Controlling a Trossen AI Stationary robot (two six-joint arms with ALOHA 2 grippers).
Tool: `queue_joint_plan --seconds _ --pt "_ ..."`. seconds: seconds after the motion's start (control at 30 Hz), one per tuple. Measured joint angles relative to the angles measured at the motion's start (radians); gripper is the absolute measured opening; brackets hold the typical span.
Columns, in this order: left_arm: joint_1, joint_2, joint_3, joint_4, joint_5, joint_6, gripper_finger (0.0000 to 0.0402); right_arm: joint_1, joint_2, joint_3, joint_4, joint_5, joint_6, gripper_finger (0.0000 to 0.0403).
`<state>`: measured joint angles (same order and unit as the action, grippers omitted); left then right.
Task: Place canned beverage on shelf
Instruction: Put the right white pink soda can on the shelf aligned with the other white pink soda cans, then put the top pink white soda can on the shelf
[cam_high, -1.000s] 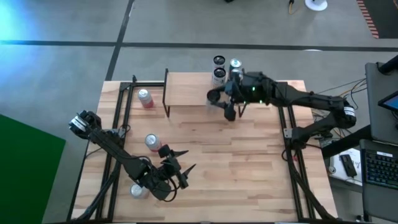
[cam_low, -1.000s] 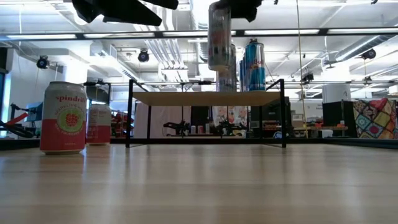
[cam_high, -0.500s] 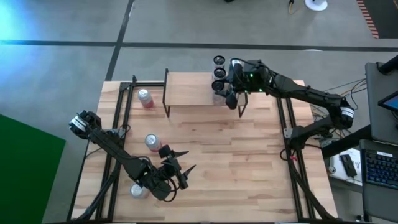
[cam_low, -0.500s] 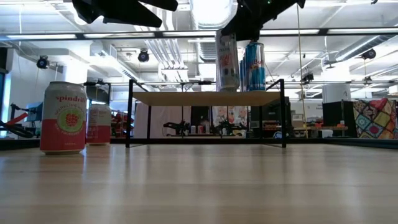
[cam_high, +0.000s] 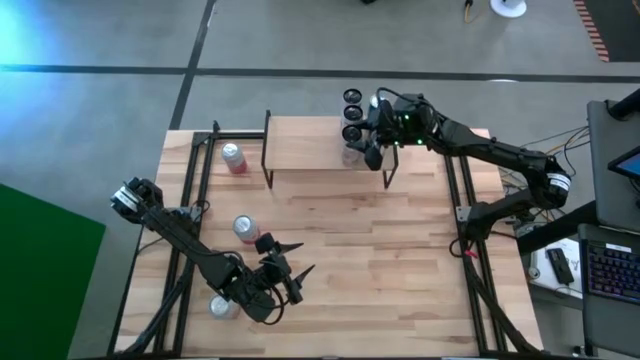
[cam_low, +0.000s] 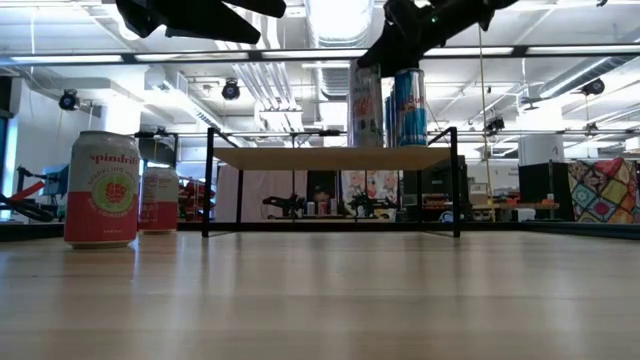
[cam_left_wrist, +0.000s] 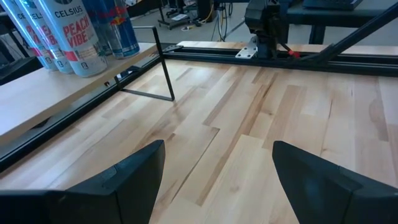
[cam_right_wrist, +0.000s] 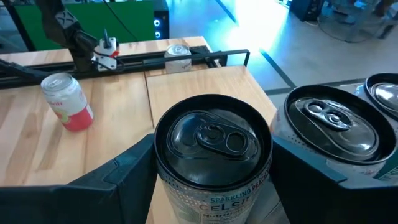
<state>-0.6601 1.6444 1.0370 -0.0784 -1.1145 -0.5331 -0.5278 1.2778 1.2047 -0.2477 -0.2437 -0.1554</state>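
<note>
At lower left of the high view, the left claw (cam_high: 285, 268) hovers over the worktop (cam_high: 400, 260), fingers spread. At upper centre, the right claw (cam_high: 365, 150) clamps a tall can (cam_right_wrist: 211, 155) standing on the shelf (cam_high: 305, 145) beside other cans (cam_high: 352, 98).

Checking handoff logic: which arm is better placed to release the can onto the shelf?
The right. The right gripper is over the shelf, its fingers around the Celsius can beside two other cans. The left gripper waits open near the table's front.
</note>
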Motion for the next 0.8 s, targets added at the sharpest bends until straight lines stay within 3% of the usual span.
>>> queue_joint_plan --seconds 0.5,0.8 --pt "0.002 -0.005 0.0 -0.001 -0.051 0.027 0.0284 -0.003 -0.011 0.007 0.022 -0.026 -0.012 0.0328" --pt "0.017 -0.055 0.0 -0.087 -0.055 0.018 0.0284 -0.002 -0.102 0.018 0.026 -0.017 0.061 0.0328"
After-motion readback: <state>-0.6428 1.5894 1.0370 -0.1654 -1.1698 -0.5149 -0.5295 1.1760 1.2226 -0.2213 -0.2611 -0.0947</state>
